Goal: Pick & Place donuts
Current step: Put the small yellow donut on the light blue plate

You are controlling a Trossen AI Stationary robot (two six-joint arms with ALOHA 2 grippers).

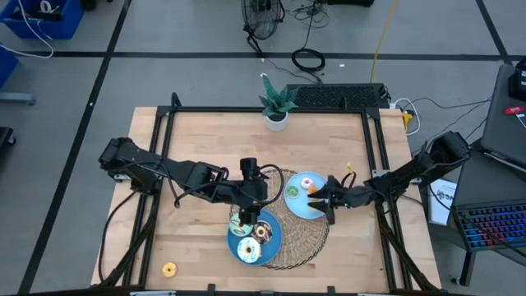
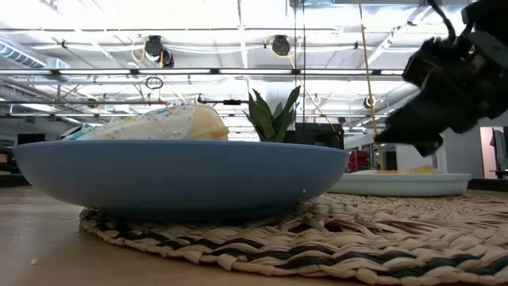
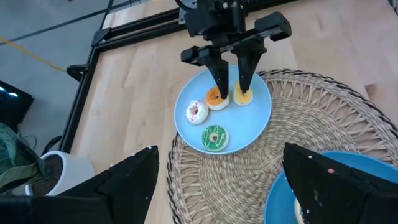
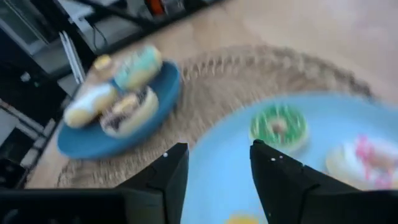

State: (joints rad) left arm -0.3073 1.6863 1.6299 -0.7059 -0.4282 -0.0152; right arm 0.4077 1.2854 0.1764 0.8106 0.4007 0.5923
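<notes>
On the light blue plate [image 3: 186, 134] lie several donuts: green [image 3: 215, 137], pink-and-white [image 3: 196, 112], orange [image 3: 215, 99] and yellow [image 3: 242, 98]. My right gripper [image 3: 230, 87] is partly open, reaching in from the side over the plate. One fingertip is at the orange donut and the other at the yellow one. The darker blue plate [image 1: 274, 243] holds cream [image 1: 246, 249], chocolate [image 1: 263, 232] and teal [image 4: 138, 67] donuts. My left gripper [image 1: 246, 215] hovers open above that plate's far rim. Both plates rest on a woven mat [image 1: 304, 238]. A yellow donut [image 1: 169, 269] lies alone on the table, near left. My right gripper's fingertips [image 3: 219, 92] reach in from the right, nearly level, at the orange and yellow donuts, which lie flat on the light blue plate. Whether the fingertips touch either donut, I cannot tell.
A potted plant [image 1: 276, 107] stands at the table's far edge, in the middle. Bare wooden tabletop [image 1: 197, 148] spreads on the left and far side of the mat. The table's black frame rails [image 1: 156, 164] run along both sides.
</notes>
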